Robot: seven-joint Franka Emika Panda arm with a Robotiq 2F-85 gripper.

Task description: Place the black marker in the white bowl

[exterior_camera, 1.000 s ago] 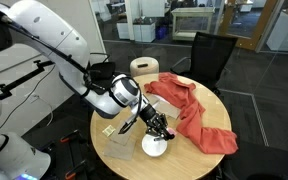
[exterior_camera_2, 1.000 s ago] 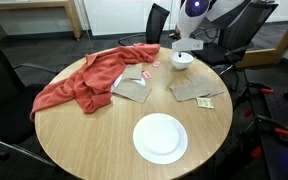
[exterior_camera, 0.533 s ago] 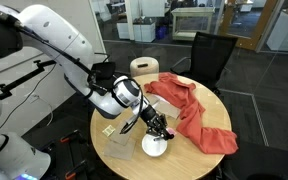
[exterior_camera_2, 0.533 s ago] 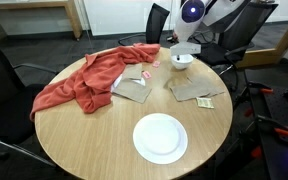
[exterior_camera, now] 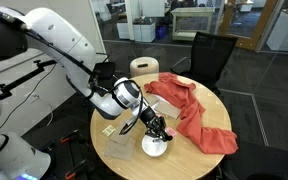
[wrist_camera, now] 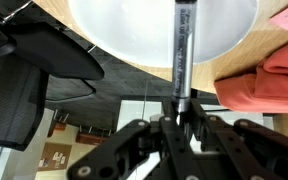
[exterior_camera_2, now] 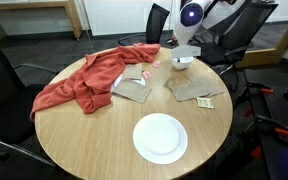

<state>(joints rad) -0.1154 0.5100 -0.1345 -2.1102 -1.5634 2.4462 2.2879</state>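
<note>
The white bowl (exterior_camera: pixel 154 146) sits near the edge of the round wooden table (exterior_camera: pixel 199 160); it also shows in an exterior view (exterior_camera_2: pixel 182 61) and fills the top of the wrist view (wrist_camera: pixel 124 30). My gripper (exterior_camera: pixel 156 128) hangs right above it, also seen in an exterior view (exterior_camera_2: pixel 183 46). In the wrist view my gripper (wrist_camera: pixel 181 112) is shut on the black marker (wrist_camera: pixel 181 45). The marker is held at a slant and points down over the bowl's inside. I cannot tell whether its tip touches the bowl.
A red cloth (exterior_camera_2: pixel 84 80) lies beside the bowl and across the table (exterior_camera: pixel 194 115). A flat white plate (exterior_camera_2: pixel 160 137) sits toward the opposite edge. Grey-brown mats (exterior_camera_2: pixel 134 88) and a pink card (exterior_camera_2: pixel 194 92) lie near the bowl. Black chairs (exterior_camera: pixel 212 55) ring the table.
The arm has shifted slightly over the bowl, with the marker still held. The bowl and the other things have not moved.
</note>
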